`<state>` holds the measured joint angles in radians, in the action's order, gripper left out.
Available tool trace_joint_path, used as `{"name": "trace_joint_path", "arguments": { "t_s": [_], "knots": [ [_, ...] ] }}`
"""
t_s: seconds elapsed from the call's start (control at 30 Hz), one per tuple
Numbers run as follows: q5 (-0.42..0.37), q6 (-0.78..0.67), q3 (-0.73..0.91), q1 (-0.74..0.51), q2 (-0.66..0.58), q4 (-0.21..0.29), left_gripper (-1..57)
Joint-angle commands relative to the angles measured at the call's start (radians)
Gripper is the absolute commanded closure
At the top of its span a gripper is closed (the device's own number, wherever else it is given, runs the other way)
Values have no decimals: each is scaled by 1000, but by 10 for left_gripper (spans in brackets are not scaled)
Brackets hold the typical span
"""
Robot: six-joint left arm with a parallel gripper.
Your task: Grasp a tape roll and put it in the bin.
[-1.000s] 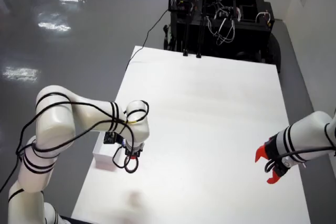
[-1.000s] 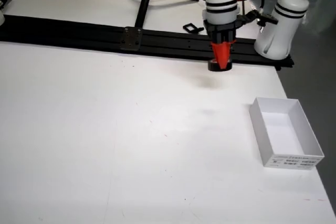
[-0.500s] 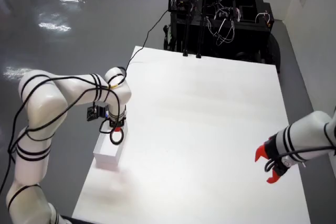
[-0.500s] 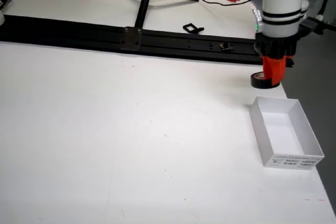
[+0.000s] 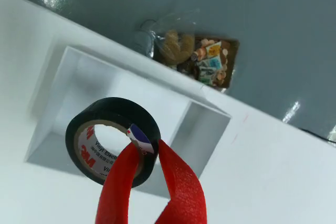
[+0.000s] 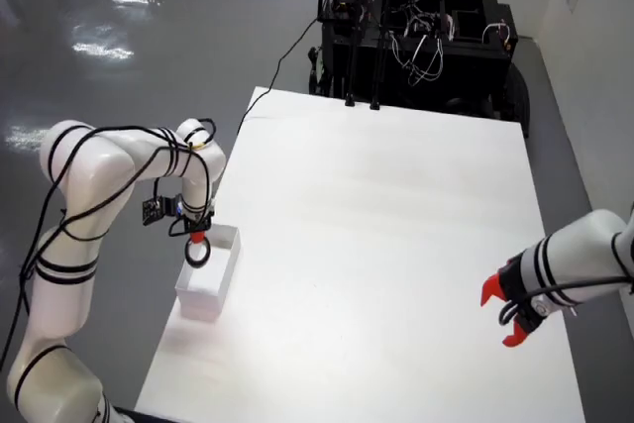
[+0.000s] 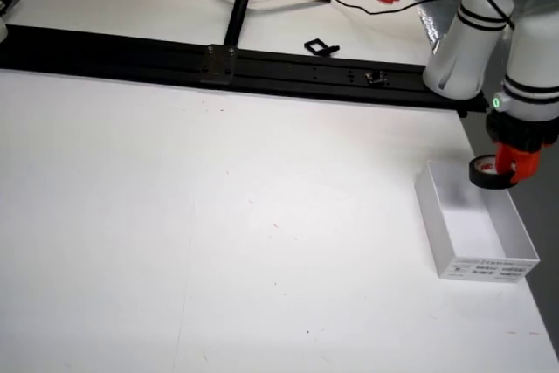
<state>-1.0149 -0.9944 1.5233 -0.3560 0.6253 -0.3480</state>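
Red tool (image 5: 142,153) pinches the black tape (image 5: 111,139) by its wall, one finger through the hole, hanging over the white bin (image 5: 68,87). Grasp and carry look done; only release remains. In the side view, the bin sits at the table's (image 7: 218,233) four o'clock.

view on the gripper | red gripper (image 5: 149,153) clamps wall of black tape roll (image 5: 112,139), one finger through its core | roll hangs over open white bin (image 5: 202,129) on white table (image 5: 273,161) | grey floor beyond, small tray of clutter (image 5: 210,61)
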Motion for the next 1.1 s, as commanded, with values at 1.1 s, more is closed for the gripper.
{"name": "trace_joint_path", "arguments": {
  "t_s": [1.1],
  "knots": [
    [233, -30, -3, 22, 180, 27, 344]
  ]
}}
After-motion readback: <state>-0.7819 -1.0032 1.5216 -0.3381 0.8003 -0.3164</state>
